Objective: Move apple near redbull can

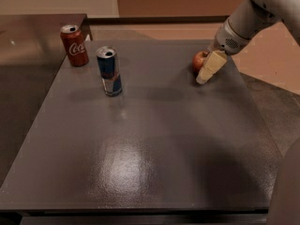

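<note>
— Dark grey worktop (154,139), tan floor beyond it. Why is the gripper (210,69) down at the far right edge?

— Because the apple (199,60) sits there. The gripper's pale tip is low, touching or just beside the apple's right side, and it hides part of the fruit.

— Has it got hold?

— I cannot tell. The apple appears to rest on the worktop, and how the gripper stands around it is hidden from this side.

— And the redbull can (109,71)?

— Upright on the left, well apart from the apple, with the Coca-Cola can (74,45) behind it near the corner. I judge the task barely begun: the apple must cross the bare stretch between them and end beside the blue can, not the red one.
</note>
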`<state>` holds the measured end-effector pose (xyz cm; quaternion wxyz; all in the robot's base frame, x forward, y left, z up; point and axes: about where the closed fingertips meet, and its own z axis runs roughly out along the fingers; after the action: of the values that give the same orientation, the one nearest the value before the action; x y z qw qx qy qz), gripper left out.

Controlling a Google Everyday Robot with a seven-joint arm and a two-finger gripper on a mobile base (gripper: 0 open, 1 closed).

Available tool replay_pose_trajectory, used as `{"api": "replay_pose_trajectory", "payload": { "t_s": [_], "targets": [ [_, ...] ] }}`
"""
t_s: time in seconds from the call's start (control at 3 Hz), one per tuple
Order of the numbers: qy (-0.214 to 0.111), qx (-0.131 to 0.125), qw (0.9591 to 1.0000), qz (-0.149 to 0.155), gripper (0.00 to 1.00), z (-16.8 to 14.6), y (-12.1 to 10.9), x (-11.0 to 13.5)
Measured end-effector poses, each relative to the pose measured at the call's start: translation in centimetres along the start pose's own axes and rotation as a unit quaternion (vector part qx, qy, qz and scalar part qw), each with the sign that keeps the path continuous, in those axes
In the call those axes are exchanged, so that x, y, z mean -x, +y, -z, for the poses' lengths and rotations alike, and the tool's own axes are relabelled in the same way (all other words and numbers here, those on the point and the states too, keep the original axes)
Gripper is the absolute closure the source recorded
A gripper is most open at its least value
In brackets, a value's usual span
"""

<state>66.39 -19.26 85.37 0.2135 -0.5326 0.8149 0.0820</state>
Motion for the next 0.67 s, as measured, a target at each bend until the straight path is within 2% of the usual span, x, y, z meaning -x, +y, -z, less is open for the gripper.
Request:
{"api": "replay_pose_trajectory", "payload": {
  "t_s": [0.67],
  "targets": [
    [-0.006,0.008,0.9999,0.003,0.63,0.04,0.57,0.48]
  ]
}}
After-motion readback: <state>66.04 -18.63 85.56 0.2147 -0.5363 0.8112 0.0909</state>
